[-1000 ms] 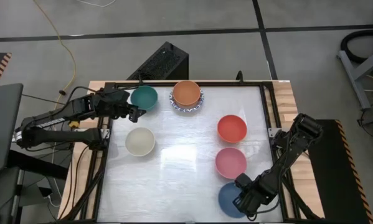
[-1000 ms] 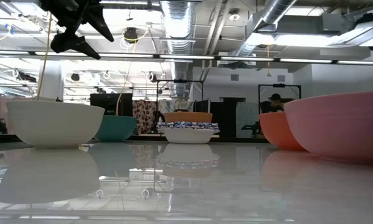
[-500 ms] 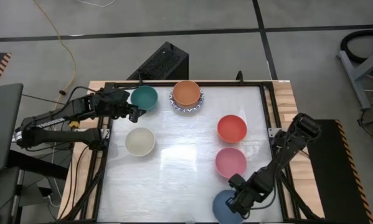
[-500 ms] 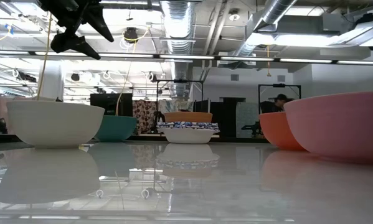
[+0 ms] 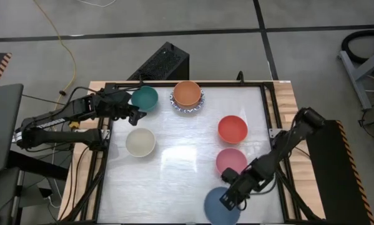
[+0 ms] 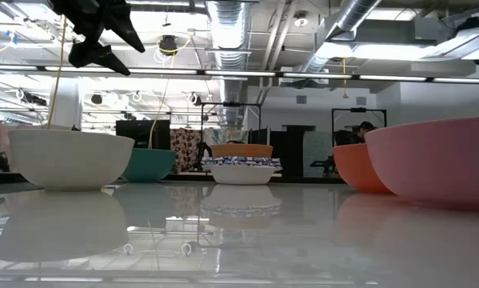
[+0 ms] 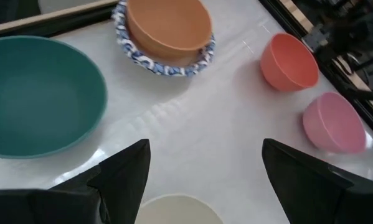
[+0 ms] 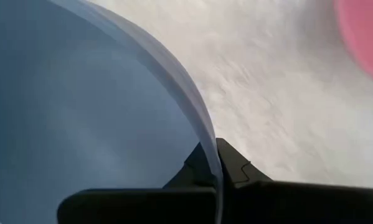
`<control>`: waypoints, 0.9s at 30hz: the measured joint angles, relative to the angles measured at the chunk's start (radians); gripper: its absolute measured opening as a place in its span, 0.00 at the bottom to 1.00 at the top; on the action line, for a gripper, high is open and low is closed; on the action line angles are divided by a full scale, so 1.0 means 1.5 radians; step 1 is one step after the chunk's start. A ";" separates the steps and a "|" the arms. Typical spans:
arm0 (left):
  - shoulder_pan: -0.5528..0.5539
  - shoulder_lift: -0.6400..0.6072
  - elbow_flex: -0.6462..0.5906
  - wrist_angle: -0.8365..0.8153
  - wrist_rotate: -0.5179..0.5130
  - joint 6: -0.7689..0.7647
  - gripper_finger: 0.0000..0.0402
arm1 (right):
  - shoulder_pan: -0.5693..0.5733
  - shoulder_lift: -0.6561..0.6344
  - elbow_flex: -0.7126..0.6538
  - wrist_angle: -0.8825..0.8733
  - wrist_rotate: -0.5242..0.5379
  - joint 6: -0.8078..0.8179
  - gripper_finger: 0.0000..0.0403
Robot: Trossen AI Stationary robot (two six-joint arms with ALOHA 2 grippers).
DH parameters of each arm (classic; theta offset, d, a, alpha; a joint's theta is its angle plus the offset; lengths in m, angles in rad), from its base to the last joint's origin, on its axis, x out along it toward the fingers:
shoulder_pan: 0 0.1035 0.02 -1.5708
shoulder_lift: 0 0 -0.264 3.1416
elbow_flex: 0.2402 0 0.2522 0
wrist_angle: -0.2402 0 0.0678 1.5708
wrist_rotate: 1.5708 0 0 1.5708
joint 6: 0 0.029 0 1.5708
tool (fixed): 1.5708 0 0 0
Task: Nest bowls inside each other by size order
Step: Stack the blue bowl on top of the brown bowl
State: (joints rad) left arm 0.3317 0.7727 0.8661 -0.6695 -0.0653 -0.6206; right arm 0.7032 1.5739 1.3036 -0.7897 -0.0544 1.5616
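Two grippers are ours. Our right gripper (image 5: 227,200) pinches the blue bowl's (image 5: 219,210) rim between its fingers at the table's (image 5: 174,181) near right edge, a hold fit for carrying. Since a second ago the blue bowl has shifted left and nearer, just past the pink bowl (image 5: 230,162). Our left gripper (image 5: 134,114) hovers with fingers wide beside the teal bowl (image 5: 145,97), far left.

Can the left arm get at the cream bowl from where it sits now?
Probably yes. The left gripper hangs open beside the teal bowl, with the cream bowl close by and only bare table around it. The right gripper is busy holding the blue bowl.
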 joint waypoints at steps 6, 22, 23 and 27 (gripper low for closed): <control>0.000 0.000 0.000 0.000 0.010 0.033 0.74 | -0.093 -0.065 0.068 -0.169 0.013 -0.032 0.01; 0.000 0.000 0.000 -0.016 -0.001 0.056 0.74 | -0.591 0.015 0.219 -0.228 0.116 -0.419 0.02; 0.000 0.000 0.000 -0.016 -0.001 0.054 0.74 | -0.616 0.032 0.228 -0.212 0.112 -0.447 0.02; 0.000 0.000 0.000 -0.018 -0.001 0.038 0.74 | -0.702 0.099 0.287 -0.179 0.085 -0.527 0.02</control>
State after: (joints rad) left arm 0.3317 0.7727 0.8661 -0.6967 -0.0662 -0.5640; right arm -0.3494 1.7225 1.7334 -1.0587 0.0729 0.7718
